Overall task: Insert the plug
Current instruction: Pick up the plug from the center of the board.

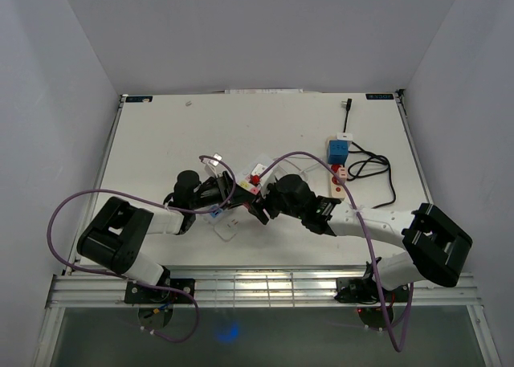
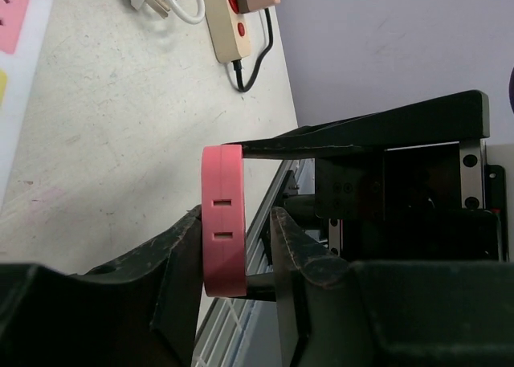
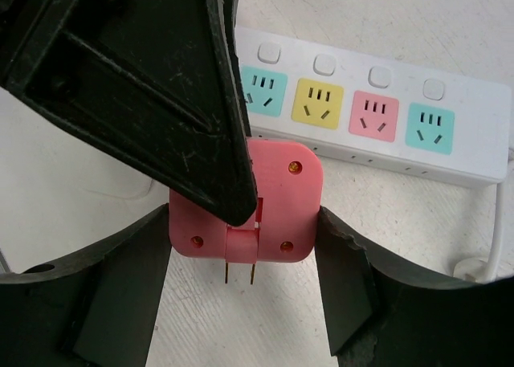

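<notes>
Above the tabletop (image 3: pixel 450 246) near the power strip (image 3: pixel 474 154), the pink plug (image 3: pixel 281 198) is pinched by its side edges in the right fingers (image 3: pixel 353 287), left fingers (image 2: pixel 169 287) loosely straddling its faces with a gap; it looks light, rigid and slick, best gripped on the body, never the thin prongs (image 3: pixel 239 271).

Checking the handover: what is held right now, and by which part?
The pink plug adapter: the right claw grips its two side edges; the left claw straddles its flat faces, but whether it pinches is unclear.
</notes>
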You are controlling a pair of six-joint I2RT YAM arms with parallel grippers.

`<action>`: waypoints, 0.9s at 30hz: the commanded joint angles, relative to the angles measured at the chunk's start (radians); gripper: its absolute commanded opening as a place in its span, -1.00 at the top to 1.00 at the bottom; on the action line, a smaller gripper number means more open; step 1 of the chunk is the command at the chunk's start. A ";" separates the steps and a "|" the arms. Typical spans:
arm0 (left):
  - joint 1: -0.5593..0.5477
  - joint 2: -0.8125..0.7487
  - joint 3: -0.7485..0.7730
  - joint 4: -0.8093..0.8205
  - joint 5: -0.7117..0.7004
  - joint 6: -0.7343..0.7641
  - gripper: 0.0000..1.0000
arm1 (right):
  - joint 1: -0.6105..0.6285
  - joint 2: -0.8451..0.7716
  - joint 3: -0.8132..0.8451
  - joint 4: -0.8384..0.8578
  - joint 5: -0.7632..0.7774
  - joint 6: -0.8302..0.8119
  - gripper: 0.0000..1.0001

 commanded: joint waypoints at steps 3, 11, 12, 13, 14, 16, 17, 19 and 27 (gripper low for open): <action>-0.008 -0.023 -0.009 0.047 0.030 0.005 0.30 | 0.007 -0.002 0.007 0.052 0.006 -0.019 0.01; -0.012 -0.028 -0.003 0.052 0.039 0.028 1.00 | 0.007 0.003 0.009 0.052 0.021 -0.012 -0.29; -0.012 -0.024 -0.002 0.052 0.038 0.030 1.00 | 0.007 0.003 0.009 0.052 0.023 -0.012 -0.31; -0.012 -0.023 0.000 0.050 0.035 0.031 1.00 | 0.007 0.000 0.009 0.052 0.023 -0.010 -0.32; -0.012 -0.020 0.001 0.050 0.036 0.033 1.00 | 0.006 -0.002 0.007 0.053 0.026 -0.009 -0.36; -0.012 -0.020 0.006 0.046 0.035 0.039 1.00 | 0.006 -0.009 0.004 0.058 0.033 -0.002 -0.83; -0.012 -0.021 0.008 0.034 0.032 0.045 1.00 | 0.006 -0.015 -0.002 0.061 0.055 0.005 -0.96; -0.012 -0.035 0.011 0.015 0.010 0.071 1.00 | 0.006 -0.035 -0.012 0.069 0.073 0.016 -0.80; -0.014 -0.074 0.030 -0.086 -0.131 0.197 1.00 | -0.002 -0.150 -0.091 0.136 0.087 0.033 -0.80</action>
